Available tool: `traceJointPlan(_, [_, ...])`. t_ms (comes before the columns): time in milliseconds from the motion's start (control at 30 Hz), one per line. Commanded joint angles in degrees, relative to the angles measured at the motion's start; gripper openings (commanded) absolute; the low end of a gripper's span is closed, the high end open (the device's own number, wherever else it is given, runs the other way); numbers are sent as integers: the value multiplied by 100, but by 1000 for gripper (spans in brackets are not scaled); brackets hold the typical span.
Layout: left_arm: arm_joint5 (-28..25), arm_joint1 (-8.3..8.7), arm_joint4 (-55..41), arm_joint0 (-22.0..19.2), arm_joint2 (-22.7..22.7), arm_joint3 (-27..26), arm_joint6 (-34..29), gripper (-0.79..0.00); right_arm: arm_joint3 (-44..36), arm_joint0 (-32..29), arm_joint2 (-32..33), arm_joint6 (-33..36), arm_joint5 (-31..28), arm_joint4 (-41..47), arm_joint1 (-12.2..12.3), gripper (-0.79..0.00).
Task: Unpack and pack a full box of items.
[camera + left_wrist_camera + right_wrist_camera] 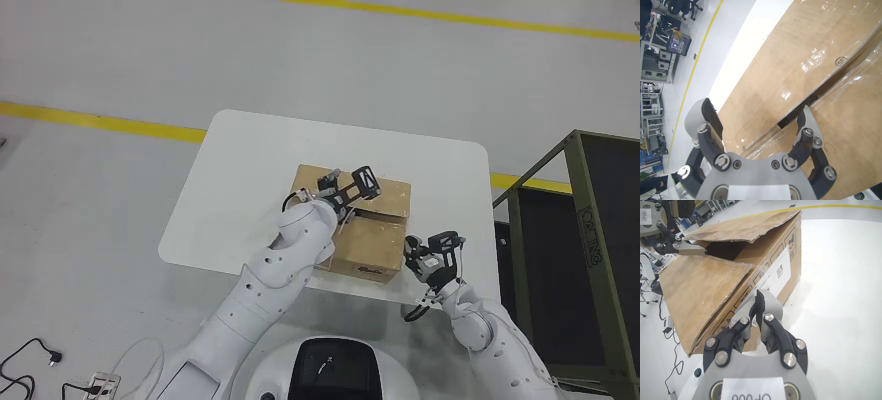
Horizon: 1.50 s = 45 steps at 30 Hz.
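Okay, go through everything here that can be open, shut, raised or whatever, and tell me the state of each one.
box: upright, top partly open, dark gap showing.
far flap: lifted, its free edge ragged.
near flap: a little raised, sloping.
left gripper: open, one finger at the gap between the two flaps.
right gripper: shut, empty, beside the box.

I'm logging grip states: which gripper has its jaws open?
The left gripper, jaws spread over the cardboard box's top seam; the right gripper, beside the box's labelled side, has them shut.
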Motion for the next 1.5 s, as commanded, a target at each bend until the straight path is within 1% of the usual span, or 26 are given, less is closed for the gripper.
traceJointPlan(0, [98, -6, 114, -10, 29, 52, 96, -785, -2, -2, -3, -6, 0, 4, 1, -785])
traceJointPlan(367, [254, -36, 211, -49, 5, 155, 292, -785, -68, -46, 47, -32, 21, 21, 15, -785])
traceJointPlan(600, [91, -32, 205, -29, -46, 67, 350, -785, -336, -148, 263, -40, -30, 53, 62, -785])
traceJointPlan(700, [-56, -18, 201, 11, -86, -95, 295, -785, -472, -227, 395, -1, -60, 71, 92, -785])
traceJointPlan(867, [-352, 23, 205, 132, -197, -509, 108, -785, -611, -340, 538, 60, -85, 90, 125, -785])
traceJointPlan(1200, [-1098, 97, -17, 421, -423, -1420, -496, -785, -827, -517, 690, 128, -140, 171, 164, -785])
traceJointPlan(1300, [-1183, 102, -93, 430, -462, -1551, -600, -785, -913, -574, 745, 157, -154, 196, 178, -757])
traceJointPlan(1367, [-1148, 100, -9, 385, -436, -1522, -593, -785, -953, -595, 775, 164, -160, 218, 184, -711])
traceJointPlan(1400, [-1116, 96, 20, 363, -415, -1491, -559, -785, -974, -603, 788, 172, -166, 229, 188, -714])
traceJointPlan(1433, [-1100, 91, 43, 339, -387, -1456, -530, -785, -1003, -613, 800, 174, -170, 230, 191, -782])
traceJointPlan(1467, [-1087, 86, 79, 308, -355, -1434, -512, -785, -1030, -628, 813, 176, -175, 235, 194, -785])
